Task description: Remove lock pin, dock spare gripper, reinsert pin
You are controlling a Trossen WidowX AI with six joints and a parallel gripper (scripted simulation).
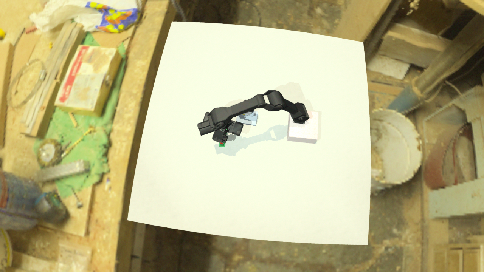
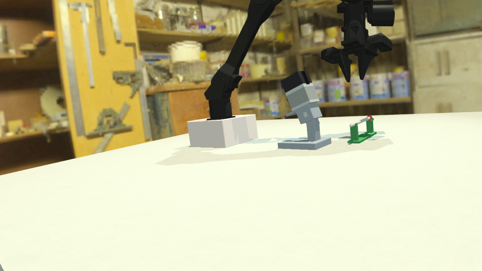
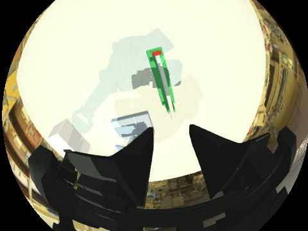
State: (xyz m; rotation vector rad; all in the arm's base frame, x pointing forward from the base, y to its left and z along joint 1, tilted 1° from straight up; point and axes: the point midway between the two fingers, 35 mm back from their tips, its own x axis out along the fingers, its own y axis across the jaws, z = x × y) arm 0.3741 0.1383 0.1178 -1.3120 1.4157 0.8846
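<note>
My gripper [image 2: 355,80] [image 3: 171,129] is partly open and empty, pointing down high above the green rack [image 2: 363,137] [image 3: 151,61] [image 1: 222,145]. The white lock pin [image 2: 359,121] [image 3: 163,75] with its red end lies across the rack's two posts. The spare gripper [image 2: 302,96], grey with a black top, sits tilted in the blue-grey socket [image 2: 309,115] of the mount [image 2: 298,145] [image 1: 251,122]. A small lighter square shows on the socket's side; no pin is seen through it. In the wrist view my left finger hides part of the mount.
The arm's pale base block [image 1: 302,132] [image 2: 205,133] [image 3: 68,135] stands on the white table [image 1: 257,196] [image 2: 235,209], with the mount between it and the rack. The arm [image 1: 243,107] reaches over beside the mount and hides much of the rack in the top view.
</note>
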